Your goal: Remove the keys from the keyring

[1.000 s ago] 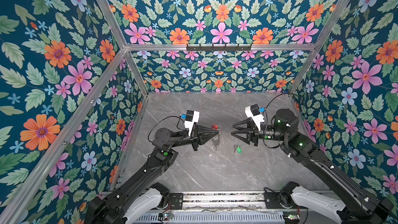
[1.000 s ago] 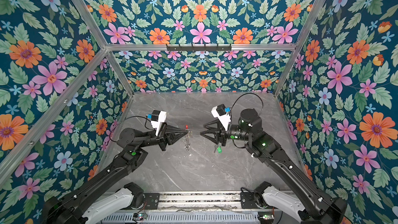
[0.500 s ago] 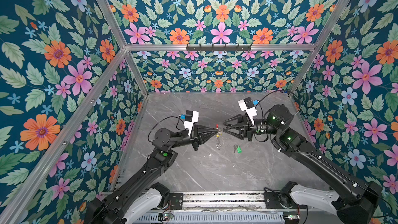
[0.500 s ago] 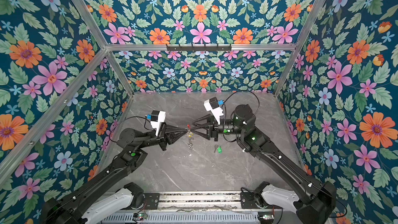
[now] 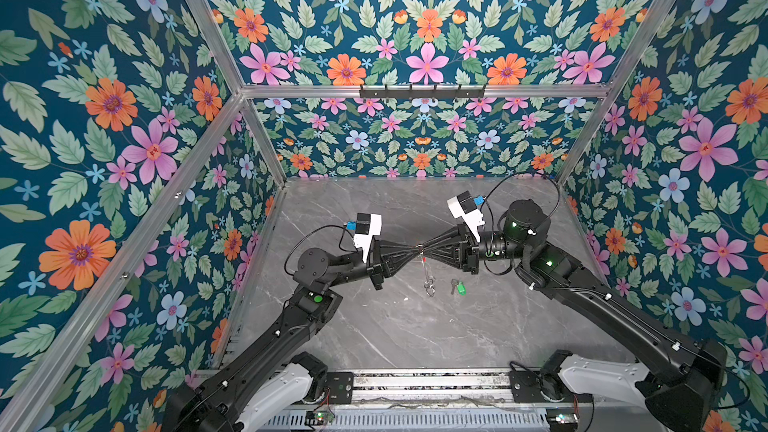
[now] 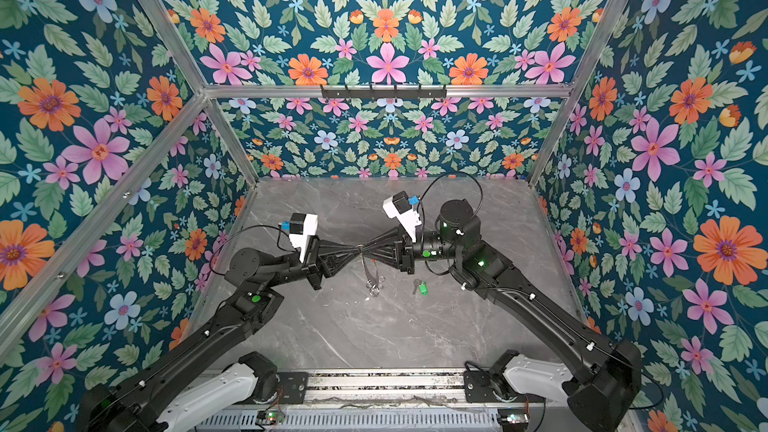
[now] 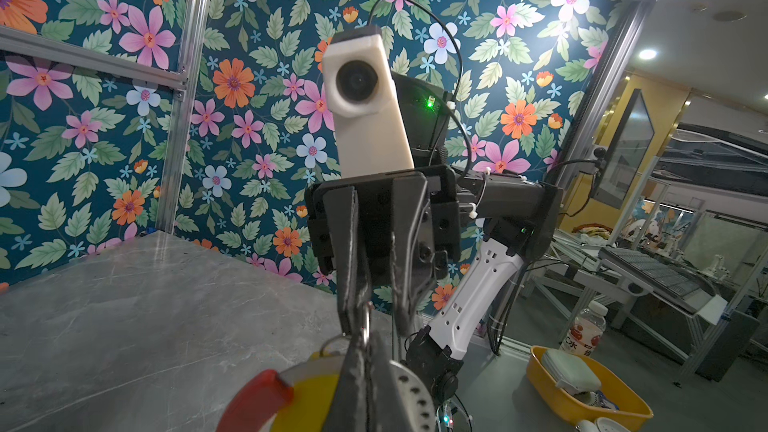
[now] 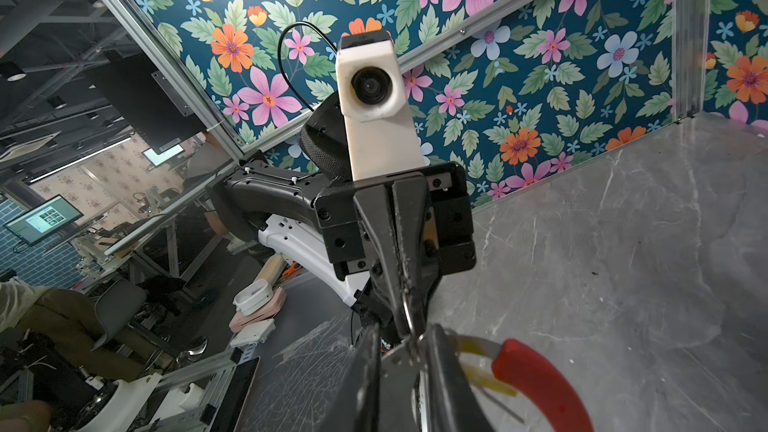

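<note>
while the green key lies loose on the table | yellow key seems not yet off the raised keyring | left gripper jaws together on keyring | right gripper jaws narrow at it, cannot tell grip | about half done

Not much to read here. Only the clear plastic bottle with a white cap carries dark letters on its red-and-white label, perhaps "CK", too blurred to be sure.
</note>
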Controlling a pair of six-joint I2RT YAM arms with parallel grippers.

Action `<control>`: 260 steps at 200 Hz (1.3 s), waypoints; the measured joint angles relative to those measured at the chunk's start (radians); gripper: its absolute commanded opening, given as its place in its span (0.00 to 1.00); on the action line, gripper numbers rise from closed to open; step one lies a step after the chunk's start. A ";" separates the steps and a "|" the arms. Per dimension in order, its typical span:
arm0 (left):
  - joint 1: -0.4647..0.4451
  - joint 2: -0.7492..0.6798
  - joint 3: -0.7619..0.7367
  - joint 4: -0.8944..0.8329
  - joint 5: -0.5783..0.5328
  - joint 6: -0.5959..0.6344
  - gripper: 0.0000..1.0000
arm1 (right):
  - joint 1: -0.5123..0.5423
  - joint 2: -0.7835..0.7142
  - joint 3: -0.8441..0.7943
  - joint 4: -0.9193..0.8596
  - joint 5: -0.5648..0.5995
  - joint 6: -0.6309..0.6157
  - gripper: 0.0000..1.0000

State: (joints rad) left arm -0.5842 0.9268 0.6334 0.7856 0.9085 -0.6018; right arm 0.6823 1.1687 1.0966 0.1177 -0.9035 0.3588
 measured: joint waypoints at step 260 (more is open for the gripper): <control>-0.032 0.157 0.306 -0.662 0.226 0.204 0.19 | 0.001 0.053 0.282 -0.768 0.176 -0.411 0.00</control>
State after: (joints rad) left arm -0.6159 1.0836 0.9398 0.1234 1.1347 -0.3981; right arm 0.6834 1.2221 1.3785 -0.6506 -0.7277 -0.0525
